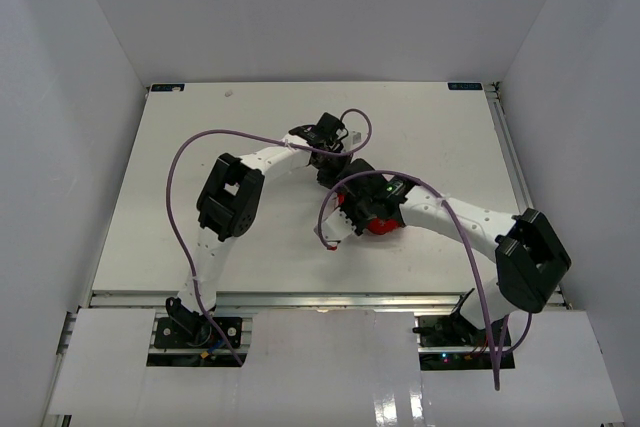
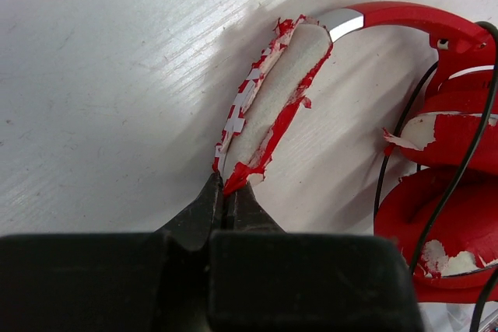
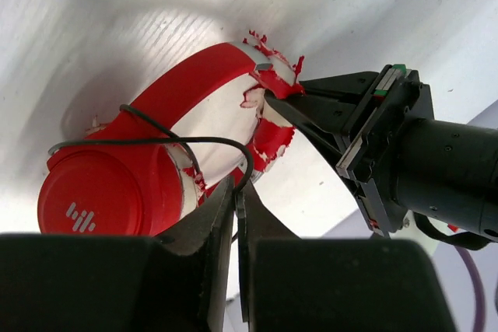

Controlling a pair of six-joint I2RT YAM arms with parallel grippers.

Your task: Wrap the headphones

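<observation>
The headphones (image 3: pixel 187 83) carry a white slanted-bar logo (image 3: pixel 80 215) on one cup.

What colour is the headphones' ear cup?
The ear cup is red with a small white logo, clearest in the right wrist view.

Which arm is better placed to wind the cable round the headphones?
Right. The right claw is shut on the black cable beside the ear cup, while the left claw is pinching the headband, steadying it.
</observation>
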